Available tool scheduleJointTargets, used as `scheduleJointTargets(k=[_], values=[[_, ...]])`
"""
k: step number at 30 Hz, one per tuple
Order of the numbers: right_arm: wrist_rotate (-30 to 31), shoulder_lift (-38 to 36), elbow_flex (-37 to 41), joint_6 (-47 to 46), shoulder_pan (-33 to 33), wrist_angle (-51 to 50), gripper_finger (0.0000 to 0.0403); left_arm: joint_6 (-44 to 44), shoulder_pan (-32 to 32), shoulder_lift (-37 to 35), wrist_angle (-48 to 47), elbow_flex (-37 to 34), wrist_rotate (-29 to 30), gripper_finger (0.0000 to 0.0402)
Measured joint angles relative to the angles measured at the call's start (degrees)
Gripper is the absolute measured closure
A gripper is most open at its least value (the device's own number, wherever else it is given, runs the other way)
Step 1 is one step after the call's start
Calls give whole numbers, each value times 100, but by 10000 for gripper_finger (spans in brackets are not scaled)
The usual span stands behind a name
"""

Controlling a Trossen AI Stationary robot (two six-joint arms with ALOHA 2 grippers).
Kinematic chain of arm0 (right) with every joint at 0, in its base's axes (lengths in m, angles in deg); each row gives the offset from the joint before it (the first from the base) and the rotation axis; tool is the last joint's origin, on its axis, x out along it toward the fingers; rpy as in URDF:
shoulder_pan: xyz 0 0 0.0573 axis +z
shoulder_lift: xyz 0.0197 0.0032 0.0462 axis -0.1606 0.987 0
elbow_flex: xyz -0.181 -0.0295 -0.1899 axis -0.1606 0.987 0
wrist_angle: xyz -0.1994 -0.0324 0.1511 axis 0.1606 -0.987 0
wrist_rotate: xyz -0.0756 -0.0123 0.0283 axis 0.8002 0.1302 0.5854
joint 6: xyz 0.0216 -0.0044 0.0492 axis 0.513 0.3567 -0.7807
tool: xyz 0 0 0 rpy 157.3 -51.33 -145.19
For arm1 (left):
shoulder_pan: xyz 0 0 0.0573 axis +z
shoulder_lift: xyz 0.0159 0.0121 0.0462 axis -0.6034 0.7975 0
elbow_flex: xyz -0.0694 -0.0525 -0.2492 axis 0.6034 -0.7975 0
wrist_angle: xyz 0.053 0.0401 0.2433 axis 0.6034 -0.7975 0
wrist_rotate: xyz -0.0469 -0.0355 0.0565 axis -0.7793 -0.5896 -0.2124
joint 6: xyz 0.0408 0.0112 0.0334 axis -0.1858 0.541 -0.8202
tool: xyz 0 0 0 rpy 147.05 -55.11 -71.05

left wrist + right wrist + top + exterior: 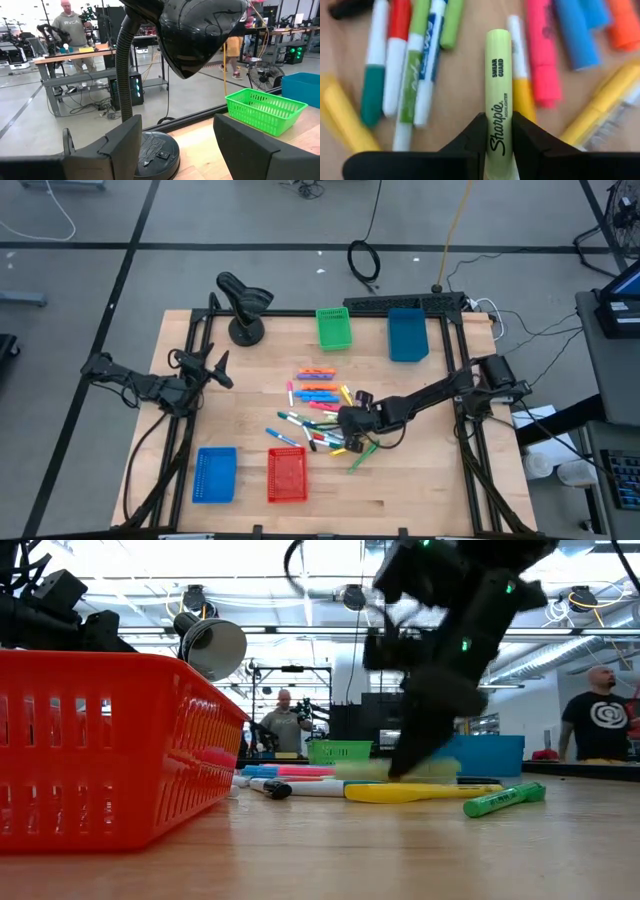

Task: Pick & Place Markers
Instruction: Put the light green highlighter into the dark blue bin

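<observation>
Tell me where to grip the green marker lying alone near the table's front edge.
Grip the green marker at mid-barrel, coming straight down from above, fingers closing across its width. It lies flat and slanted, apart from the pile, so both long sides look free. The right claw is nearest but already pinches a pale yellow highlighter.

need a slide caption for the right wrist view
Right claw closed on a pale yellow-green Sharpie highlighter, above scattered markers on the wooden table.
</observation>
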Motion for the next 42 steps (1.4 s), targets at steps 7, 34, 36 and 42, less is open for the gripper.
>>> scheduleJointTargets(k=[7, 34, 36, 42], values=[[78, -707, -31, 442, 2, 88, 345, -1, 0, 0, 0, 0, 1, 151], [725, -3659, 1849, 464, -2336, -444, 344, 0, -1, 2, 31, 0, 2, 151], [773, -3792, 1934, 543, -2666, -415, 344, -1, 1, 0, 34, 0, 4, 151], [857, -3909, 2170, 616, -3735, -381, 344, 0, 1, 2, 33, 0, 2, 151]])
